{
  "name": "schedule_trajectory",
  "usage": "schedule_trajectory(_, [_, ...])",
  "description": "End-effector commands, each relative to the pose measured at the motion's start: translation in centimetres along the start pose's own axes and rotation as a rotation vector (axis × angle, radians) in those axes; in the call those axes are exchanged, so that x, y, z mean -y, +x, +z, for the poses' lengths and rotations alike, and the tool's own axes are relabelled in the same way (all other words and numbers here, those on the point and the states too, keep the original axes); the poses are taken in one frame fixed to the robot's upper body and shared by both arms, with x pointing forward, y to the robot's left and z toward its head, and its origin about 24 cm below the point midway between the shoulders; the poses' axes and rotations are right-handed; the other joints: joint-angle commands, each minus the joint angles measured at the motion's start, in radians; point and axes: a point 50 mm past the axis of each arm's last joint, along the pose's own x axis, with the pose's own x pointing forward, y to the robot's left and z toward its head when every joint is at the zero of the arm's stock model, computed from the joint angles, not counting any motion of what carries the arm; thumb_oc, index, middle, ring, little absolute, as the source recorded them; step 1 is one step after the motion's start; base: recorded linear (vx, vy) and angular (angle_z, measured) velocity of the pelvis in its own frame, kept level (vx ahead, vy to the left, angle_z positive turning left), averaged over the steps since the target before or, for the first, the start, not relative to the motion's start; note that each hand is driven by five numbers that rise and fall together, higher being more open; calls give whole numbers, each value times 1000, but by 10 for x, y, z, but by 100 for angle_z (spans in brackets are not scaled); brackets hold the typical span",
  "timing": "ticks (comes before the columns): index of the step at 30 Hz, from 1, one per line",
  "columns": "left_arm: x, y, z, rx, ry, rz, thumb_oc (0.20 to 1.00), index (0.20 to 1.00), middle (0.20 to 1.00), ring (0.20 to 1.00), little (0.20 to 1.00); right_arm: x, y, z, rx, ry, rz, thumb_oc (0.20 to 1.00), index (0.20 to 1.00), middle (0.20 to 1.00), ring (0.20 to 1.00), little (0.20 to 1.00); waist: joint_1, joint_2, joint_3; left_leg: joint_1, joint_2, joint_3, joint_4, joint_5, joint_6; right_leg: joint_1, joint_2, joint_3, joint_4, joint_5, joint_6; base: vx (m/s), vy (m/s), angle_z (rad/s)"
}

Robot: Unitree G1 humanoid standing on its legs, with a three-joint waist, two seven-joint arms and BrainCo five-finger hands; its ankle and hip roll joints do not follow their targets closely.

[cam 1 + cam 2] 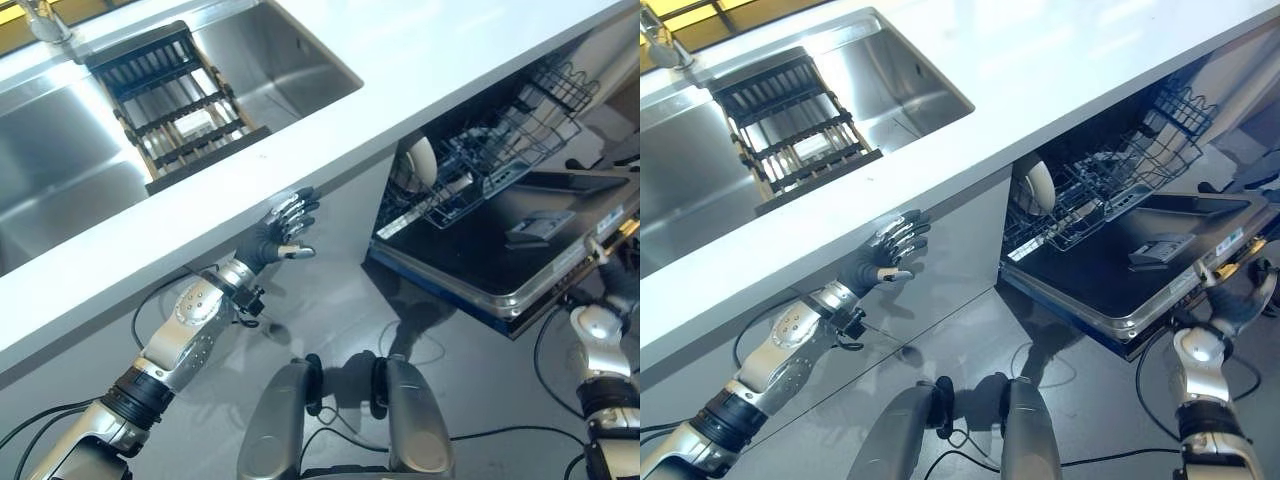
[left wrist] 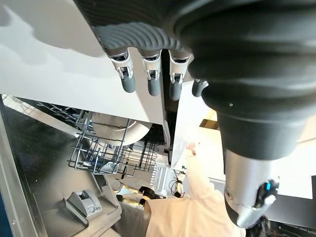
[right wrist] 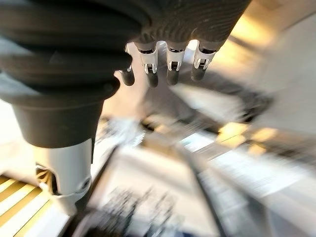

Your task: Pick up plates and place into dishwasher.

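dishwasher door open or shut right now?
Open. The dishwasher door is folded down flat, its inner face up, and the lower rack is pulled out over it with a plate standing in it.

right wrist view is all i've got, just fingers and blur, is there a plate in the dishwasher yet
Observer: Yes, one pale plate stands in the pulled-out rack.
Operator: where's my right hand then
Observer: The right hand is at the outer edge of the lowered dishwasher door.
Operator: and the left
Observer: The left hand is up under the counter edge, fingers straight, holding nothing.
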Motion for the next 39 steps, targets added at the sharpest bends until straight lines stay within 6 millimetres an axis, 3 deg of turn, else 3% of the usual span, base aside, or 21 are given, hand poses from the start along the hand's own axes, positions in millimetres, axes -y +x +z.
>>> schedule_trajectory(1, [13,0,4,95,-44,-1,1000,1000,1000,1000,1000,15,7,-6,-47,179,15,1000,1000,1000,1000,1000,-1,46,-55,22,-4,37,55,-125,59,21,45,14,-55,76,-48,-76,-12,-6])
schedule_trajectory(4, [16,8,10,113,-38,-33,1000,1000,1000,1000,1000,13,4,-30,-208,326,72,1000,1000,1000,1000,1000,9,59,-40,2,-13,36,75,-129,60,2,46,9,-35,70,-54,-84,-28,-1])
schedule_trajectory(10, [24,19,15,137,-53,-73,1000,1000,1000,1000,1000,-28,-21,-62,-450,567,324,1000,1000,1000,1000,1000,35,88,-15,-59,-31,23,143,-146,62,-57,43,-5,47,38,-72,-70,-45,0])
schedule_trajectory(14, [27,24,16,141,-57,-101,1000,1000,1000,1000,1000,-62,-32,-59,-541,688,534,1000,1000,1000,1000,1000,51,98,-4,-91,-42,12,175,-148,62,-88,35,-16,86,26,-81,-66,-50,6])
schedule_trajectory(16, [28,24,17,146,-59,-118,1000,1000,1000,1000,1000,-90,-39,-43,-560,814,725,1000,1000,1000,1000,1000,66,107,4,-111,-49,5,193,-146,61,-108,28,-22,110,21,-85,-69,-50,0])
schedule_trajectory(18, [26,22,16,147,-61,-120,1000,1000,1000,1000,1000,-102,-43,-33,-542,877,834,1000,1000,1000,1000,1000,71,108,3,-121,-53,2,200,-145,61,-117,25,-27,118,18,-86,-48,-41,-7])
schedule_trajectory(19, [25,20,16,151,-60,-124,1000,1000,1000,1000,1000,-121,-51,-15,-508,959,962,1000,1000,1000,1000,1000,78,109,5,-130,-52,1,204,-140,59,-125,23,-30,123,19,-86,-43,-41,-10])
schedule_trajectory(20, [25,19,15,152,-59,-125,1000,1000,1000,1000,1000,-126,-54,-10,-492,984,995,1000,1000,1000,1000,1000,78,108,4,-134,-53,-1,206,-140,58,-129,22,-32,126,19,-85,-49,-53,-10])
schedule_trajectory(25, [21,14,17,137,-51,-146,1000,1000,1000,1000,1000,-163,-67,59,-276,1133,1258,1000,1000,1000,1000,1000,94,103,3,-161,-52,-15,231,-141,56,-154,14,-42,150,20,-80,-11,-48,-7])
schedule_trajectory(33, [19,13,18,95,-28,-178,1000,1000,1000,1000,1000,-184,-67,142,-56,1128,1391,1000,1000,1000,1000,1000,118,94,-9,-187,-51,-31,275,-152,54,-170,3,-52,178,17,-74,22,-45,-22])
schedule_trajectory(39, [16,12,17,59,-10,-182,1000,1000,1000,1000,1000,-186,-60,164,-14,1087,1367,1000,1000,1000,1000,1000,130,86,-24,-185,-48,-38,289,-156,49,-156,-1,-55,178,13,-75,56,-26,8])
